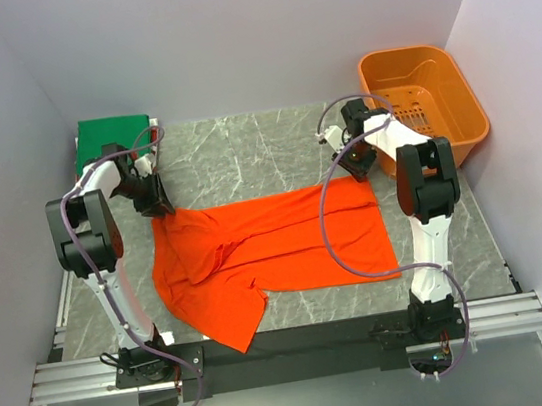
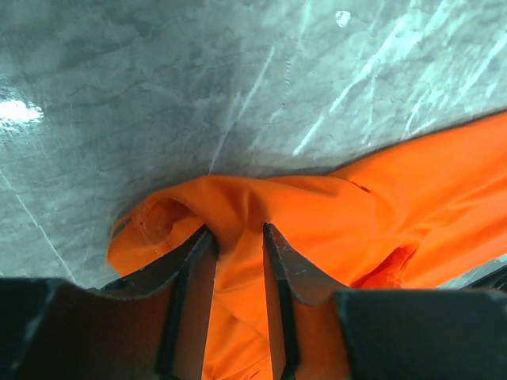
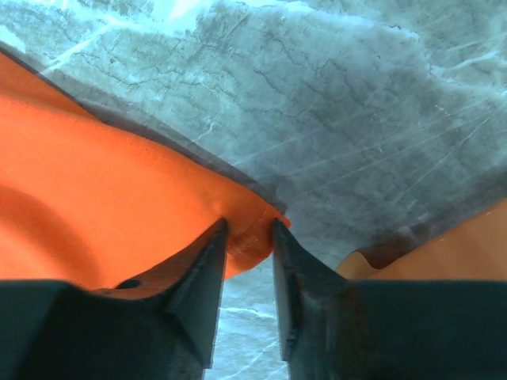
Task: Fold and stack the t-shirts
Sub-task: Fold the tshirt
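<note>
Left gripper (image 1: 157,205) was closing on the orange t-shirt (image 1: 287,241) at its far left corner, and right gripper (image 1: 357,173) was closing on the far right corner.

The bright orange-red short-sleeved cloth t-shirt (image 1: 287,241) is lying folded in half lengthwise. One far corner is bunching between the fingers of the left gripper (image 2: 238,231), and the other is sitting between the fingers of the right gripper (image 3: 249,223). Nearer than the left fingers, it is lying rumpled and doubled over. The folded green cloth rectangle (image 1: 112,136) is resting beyond the left fingers, apart from them.
</note>
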`<state>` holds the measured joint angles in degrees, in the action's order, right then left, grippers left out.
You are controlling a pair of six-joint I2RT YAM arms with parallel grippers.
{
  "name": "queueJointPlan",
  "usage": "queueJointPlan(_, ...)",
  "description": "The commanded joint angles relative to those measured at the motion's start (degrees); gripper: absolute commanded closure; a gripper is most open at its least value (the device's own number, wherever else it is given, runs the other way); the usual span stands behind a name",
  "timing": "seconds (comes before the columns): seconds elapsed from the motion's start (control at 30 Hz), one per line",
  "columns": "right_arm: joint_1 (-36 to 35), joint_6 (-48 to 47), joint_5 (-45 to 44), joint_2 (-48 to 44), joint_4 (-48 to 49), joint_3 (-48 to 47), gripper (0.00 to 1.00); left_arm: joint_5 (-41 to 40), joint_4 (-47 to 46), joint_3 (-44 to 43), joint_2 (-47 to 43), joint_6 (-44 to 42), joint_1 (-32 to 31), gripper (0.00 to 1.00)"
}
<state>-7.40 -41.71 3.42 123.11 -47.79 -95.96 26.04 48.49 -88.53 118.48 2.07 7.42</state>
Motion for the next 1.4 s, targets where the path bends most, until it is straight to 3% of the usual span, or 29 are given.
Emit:
queueJointPlan(0.0,-0.5,-2.2,-0.2,-0.1,0.2,0.6,0.64,-0.3,-1.5,-0.3,-0.4,1.6,-0.2,0.66)
queueJointPlan(0.23,-0.7,-3.0,0.0,0.5,-0.4,0.6,0.76,-3.1,-0.7,-1.2,-0.2,1.5,0.6,0.65)
queueJointPlan(0.37,-0.9,-2.9,-0.1,0.6,-0.6,0.4,1.00,-2.6,-1.5,-0.9,-0.4,1.7,0.6,0.69)
queueJointPlan(0.43,-0.9,-2.7,-0.5,0.7,-0.8,0.2,1.00,-2.3,-1.7,-1.1,-0.2,2.1,0.6,0.73)
queueJointPlan(0.63,-0.8,-1.6,-3.3,-0.8,3.3,1.3,1.00,-1.9,-3.4,-1.8,-1.6,2.1,1.6,0.99)
queueJointPlan(0.87,-0.8,1.3,-9.2,-1.0,10.8,0.2,1.00,-4.7,-10.8,-2.5,-3.7,3.8,5.6,0.99)
queueJointPlan(1.2,-3.1,4.0,-12.4,5.9,12.3,-9.7,1.00,-0.3,-13.6,-15.5,8.2,6.6,5.7,0.99)
queueJointPlan(1.33,-3.7,5.1,-16.8,10.1,13.3,-13.6,1.00,-1.3,-12.5,-23.6,13.4,6.9,5.0,0.93)
queueJointPlan(1.37,-3.9,5.5,-18.2,11.9,12.3,-16.9,0.98,-1.2,-11.8,-25.2,14.0,6.6,5.1,0.85)
